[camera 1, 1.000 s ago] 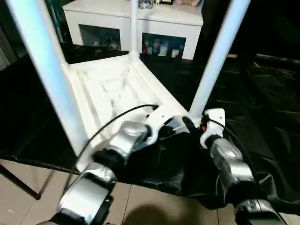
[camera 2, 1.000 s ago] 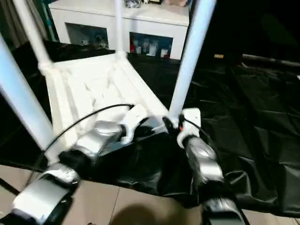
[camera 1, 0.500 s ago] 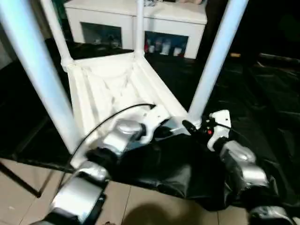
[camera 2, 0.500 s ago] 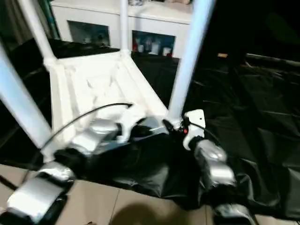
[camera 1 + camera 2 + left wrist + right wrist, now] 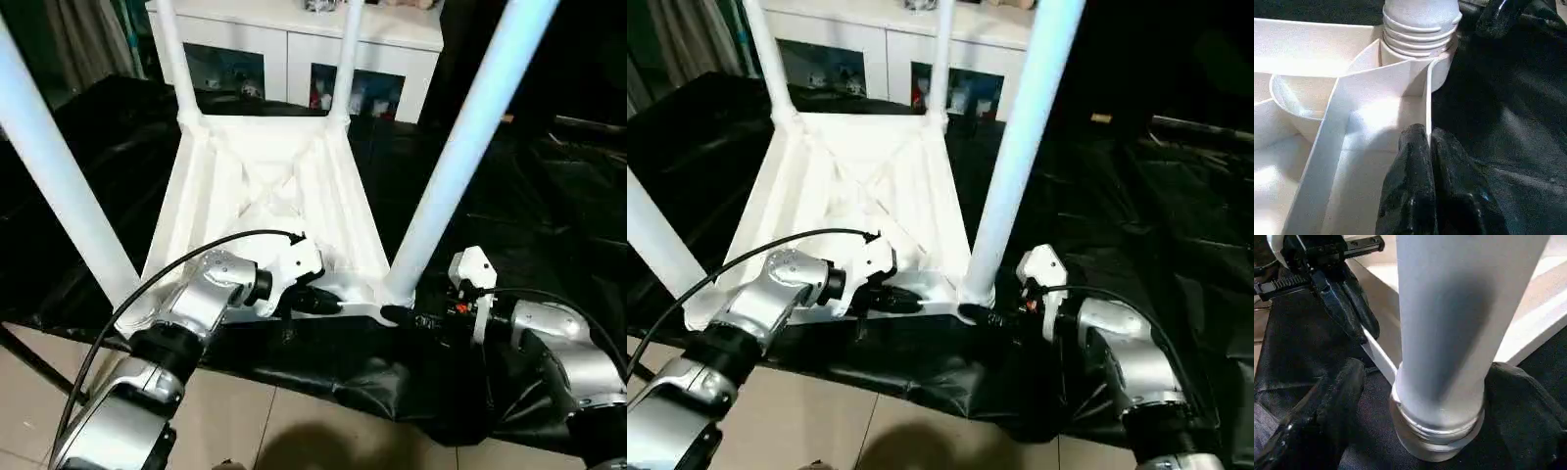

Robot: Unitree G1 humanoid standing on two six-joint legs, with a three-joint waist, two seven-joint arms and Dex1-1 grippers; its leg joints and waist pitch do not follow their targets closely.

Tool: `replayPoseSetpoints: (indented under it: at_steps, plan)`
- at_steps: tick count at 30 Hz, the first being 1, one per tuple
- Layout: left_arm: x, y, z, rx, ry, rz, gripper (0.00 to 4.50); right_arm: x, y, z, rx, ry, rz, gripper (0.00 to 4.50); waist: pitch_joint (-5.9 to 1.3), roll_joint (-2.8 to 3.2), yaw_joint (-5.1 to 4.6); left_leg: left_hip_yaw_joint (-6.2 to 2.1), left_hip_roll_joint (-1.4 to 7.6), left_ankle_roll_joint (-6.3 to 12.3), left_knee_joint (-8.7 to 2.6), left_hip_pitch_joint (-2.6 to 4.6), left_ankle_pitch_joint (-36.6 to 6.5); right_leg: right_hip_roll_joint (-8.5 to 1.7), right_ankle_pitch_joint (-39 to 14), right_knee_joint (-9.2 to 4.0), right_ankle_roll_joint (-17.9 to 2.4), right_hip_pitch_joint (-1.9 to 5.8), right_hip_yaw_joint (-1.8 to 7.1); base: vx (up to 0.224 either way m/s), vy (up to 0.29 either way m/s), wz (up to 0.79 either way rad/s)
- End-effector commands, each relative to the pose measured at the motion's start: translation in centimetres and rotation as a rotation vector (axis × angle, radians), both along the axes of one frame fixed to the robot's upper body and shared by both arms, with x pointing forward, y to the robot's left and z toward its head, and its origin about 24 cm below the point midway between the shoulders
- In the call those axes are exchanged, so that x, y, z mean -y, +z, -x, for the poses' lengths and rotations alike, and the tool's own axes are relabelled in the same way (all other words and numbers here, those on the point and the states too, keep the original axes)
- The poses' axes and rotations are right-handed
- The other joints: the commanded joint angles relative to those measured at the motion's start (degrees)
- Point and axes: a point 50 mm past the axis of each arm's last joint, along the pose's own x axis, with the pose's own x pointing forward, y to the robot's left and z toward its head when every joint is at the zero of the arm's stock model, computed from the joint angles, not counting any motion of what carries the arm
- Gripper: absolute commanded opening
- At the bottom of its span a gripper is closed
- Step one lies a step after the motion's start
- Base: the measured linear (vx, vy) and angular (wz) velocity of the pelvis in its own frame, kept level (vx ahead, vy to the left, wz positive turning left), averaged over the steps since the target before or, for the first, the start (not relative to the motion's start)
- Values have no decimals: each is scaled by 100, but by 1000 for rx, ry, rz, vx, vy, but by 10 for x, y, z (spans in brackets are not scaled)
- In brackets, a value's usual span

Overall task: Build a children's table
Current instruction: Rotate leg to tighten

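Note:
The white children's table [image 5: 265, 186] lies upside down on the black-covered work table, ribbed underside up, with its tube legs standing upright. My left gripper [image 5: 1427, 134] is shut on the thin near rim of the table top, close to the near right corner socket [image 5: 1420, 44]. My right gripper [image 5: 397, 315] is open, its fingers [image 5: 1327, 416] standing on either side of the base of the near right leg [image 5: 1444, 333]. The near left leg [image 5: 59, 176] and two far legs [image 5: 174, 59] rise out of the picture.
A white cabinet with glass doors [image 5: 284, 39] stands behind the work table. The crumpled black cover [image 5: 549, 196] hangs over the front edge, with tiled floor [image 5: 294, 431] below. A dark metal table leg [image 5: 29, 357] slants at the lower left.
The right gripper's jaws have spread apart around the near right leg, and its forearm now reaches in from the right. The left gripper stays pinched on the rim. The camera has shifted.

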Motion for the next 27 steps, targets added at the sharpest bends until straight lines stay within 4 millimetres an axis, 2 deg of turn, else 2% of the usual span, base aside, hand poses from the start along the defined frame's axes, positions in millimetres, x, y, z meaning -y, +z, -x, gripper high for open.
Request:
replayPoseSetpoints:
  at_steps: [1, 4, 7, 10, 12, 14, 17, 19, 23, 27]
  plan:
    - [8, -3, 8, -46, -40, 76, 0, -2, 2, -2, 2, 18, 15, 404, -312, -132, -2, 61, 64, 554, -346, -1, -1141, -192, -1239, -365, -1142, 274, 118, 0, 0, 0]
    - [8, -3, 8, -49, -43, 74, 0, -4, 0, -6, -5, 11, 12, 404, -319, -166, 3, 68, 59, 600, -329, 0, -1053, -190, -1135, -349, -1167, 276, 117, 0, 0, 0]
    - [7, -2, 8, -50, -41, 73, 0, -4, -1, -9, -6, 4, 23, 404, -320, -147, 3, 71, 57, 611, -321, 7, -995, -191, -1072, -337, -1223, 268, 116, 0, 0, 0]
    - [6, -3, 8, -48, -40, 67, 0, -5, -2, -12, -6, 1, 32, 369, -328, -138, 8, 72, 59, 632, -313, 13, -914, -187, -886, -313, -1288, 280, 119, 0, 0, 0]
    - [6, -3, 9, -52, -38, 67, 0, -5, -2, -14, -2, -10, 41, 366, -329, -141, 8, 74, 54, 649, -309, 8, -890, -184, -794, -303, -1307, 288, 116, 0, 0, 0]
    - [6, -3, 10, -53, -36, 66, 0, -5, -4, -14, -2, -1, 55, 340, -328, -169, 3, 79, 52, 659, -305, 14, -924, -183, -848, -312, -1308, 287, 113, 0, 0, 0]
    - [6, -3, 10, -54, -34, 68, 0, -5, -5, -14, -5, 3, 56, 329, -330, -157, 4, 76, 55, 668, -304, 11, -921, -188, -858, -306, -1287, 289, 116, 0, 0, 0]
    - [6, -3, 10, -54, -34, 67, 0, -4, -5, -14, -4, 3, 57, 297, -328, -156, 5, 79, 51, 679, -302, 13, -901, -181, -824, -305, -1305, 287, 117, 0, 0, 0]
    - [6, -4, 11, -57, -34, 65, 0, -4, -5, -15, -6, 3, 60, 275, -334, -157, 5, 78, 51, 697, -295, 15, -875, -180, -790, -297, -1312, 293, 118, 0, 0, 0]
    - [6, -5, 10, -61, -17, 66, 0, -4, -7, -16, -9, -32, 39, 270, -336, -154, 2, 81, 49, 710, -291, 15, -875, -178, -725, -290, -1355, 291, 117, 0, 0, 0]
